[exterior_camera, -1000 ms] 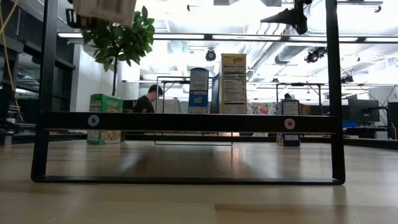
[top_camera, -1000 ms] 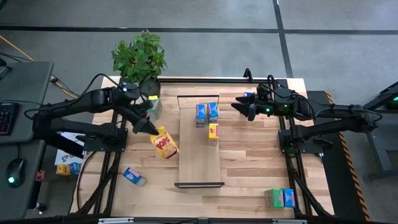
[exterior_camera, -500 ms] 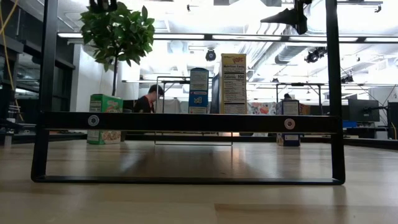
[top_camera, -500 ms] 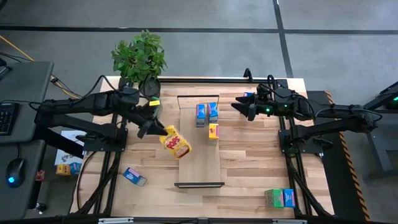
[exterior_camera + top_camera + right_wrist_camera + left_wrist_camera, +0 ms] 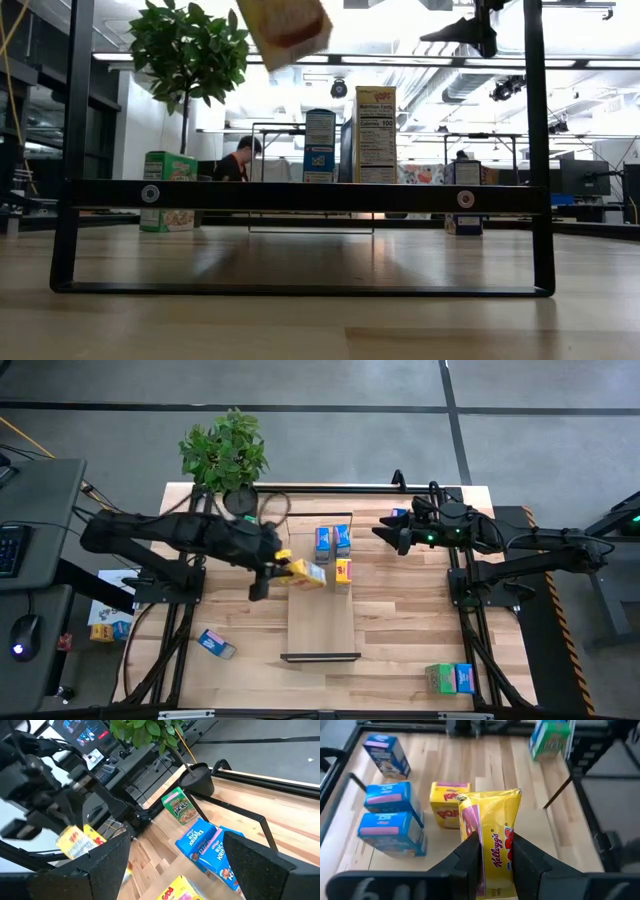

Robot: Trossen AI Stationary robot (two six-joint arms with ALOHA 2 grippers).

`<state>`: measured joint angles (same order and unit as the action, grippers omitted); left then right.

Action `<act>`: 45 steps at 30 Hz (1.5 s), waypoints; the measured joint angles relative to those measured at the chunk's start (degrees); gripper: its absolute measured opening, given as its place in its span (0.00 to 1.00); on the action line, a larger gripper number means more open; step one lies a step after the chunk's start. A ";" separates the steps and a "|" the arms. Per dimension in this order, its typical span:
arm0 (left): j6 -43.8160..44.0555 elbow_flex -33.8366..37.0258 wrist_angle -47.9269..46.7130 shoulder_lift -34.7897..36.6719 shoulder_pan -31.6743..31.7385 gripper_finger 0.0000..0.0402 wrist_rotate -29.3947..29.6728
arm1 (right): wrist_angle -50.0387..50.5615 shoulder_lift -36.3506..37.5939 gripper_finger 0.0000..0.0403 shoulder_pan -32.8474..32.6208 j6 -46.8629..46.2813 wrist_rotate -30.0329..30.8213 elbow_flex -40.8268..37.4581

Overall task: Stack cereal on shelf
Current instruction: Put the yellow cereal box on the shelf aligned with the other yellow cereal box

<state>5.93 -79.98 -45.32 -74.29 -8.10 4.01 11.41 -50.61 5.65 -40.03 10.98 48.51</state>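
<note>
**Left claw carries yellow box over shelf**

Left gripper (image 5: 283, 567) is clenched on a yellow cereal box (image 5: 304, 572), holding it in the air above the shelf (image 5: 321, 610), at the shelf's left edge. Fingers (image 5: 470, 856) pinch the box's broad faces. Three boxes already stand on the shelf at its far end: two blue boxes (image 5: 331, 541) side by side, one small yellow box (image 5: 343, 570) just beside them. Green box (image 5: 168, 190) stands on the table near the plant (image 5: 226, 452), left of the shelf. Right gripper (image 5: 393, 532) hovers right of the shelf's far end, jaws spread wide, holding nothing. Another blue box (image 5: 216, 644) lies left of the shelf's near end; a green and blue pair (image 5: 449, 678) sits well to its right.
</note>
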 joint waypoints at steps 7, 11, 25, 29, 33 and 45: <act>-0.61 0.00 -2.02 -6.63 0.00 0.20 0.13 | 0.03 0.00 0.77 -0.07 -0.02 0.38 0.00; -1.06 0.00 -3.57 -9.46 0.18 0.20 0.35 | 0.01 0.00 0.77 -0.07 -0.02 0.39 0.00; -3.06 0.02 -2.05 -17.57 0.91 0.20 2.60 | -0.02 -0.02 0.77 -0.07 -0.02 1.03 0.00; -3.13 0.02 -1.51 -18.11 1.39 0.20 2.38 | -0.01 -0.02 0.77 -0.07 -0.02 1.03 0.00; -3.10 0.02 -1.49 -18.11 2.14 0.25 1.37 | -0.01 -0.02 0.77 -0.07 -0.03 1.03 0.00; -2.55 -0.01 -1.25 -17.21 3.84 0.50 -3.77 | -0.01 -0.02 0.77 -0.07 -0.02 1.03 0.00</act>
<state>3.38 -79.99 -46.57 -91.50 -4.26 0.25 11.40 -50.63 5.58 -40.05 12.01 48.51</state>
